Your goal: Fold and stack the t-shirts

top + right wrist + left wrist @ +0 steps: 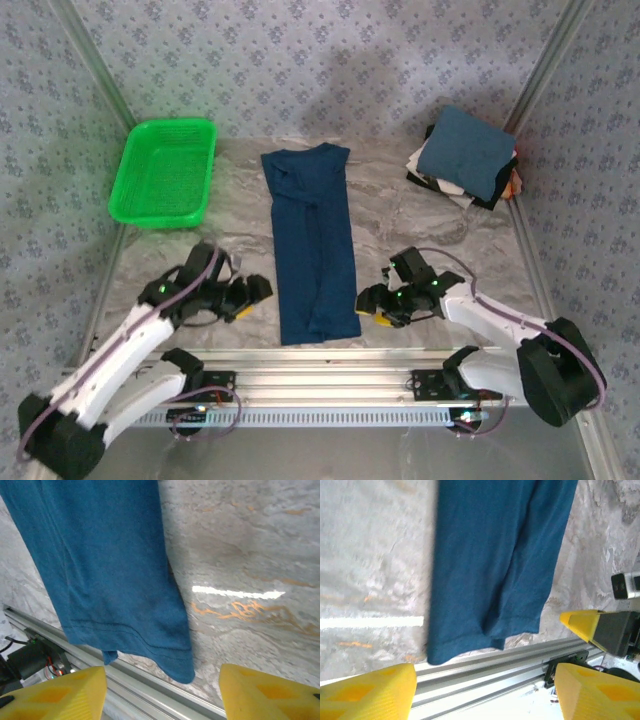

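Both left end effector (256, 292) and right end effector (369, 304) stand wide, empty; not yet pinching the soft, limp t-shirt (313, 240) at its 6 o'clock hem corners.

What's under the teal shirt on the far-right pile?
Beneath the teal shirt, white and black cloth edges and an orange-red sliver poke out. It covers the rest, so the count is unclear.

Bright, even, softly shadowed; white glare streak on grey marbled tabletop (235, 594) ahead of right gripper (162, 692); mild blur.
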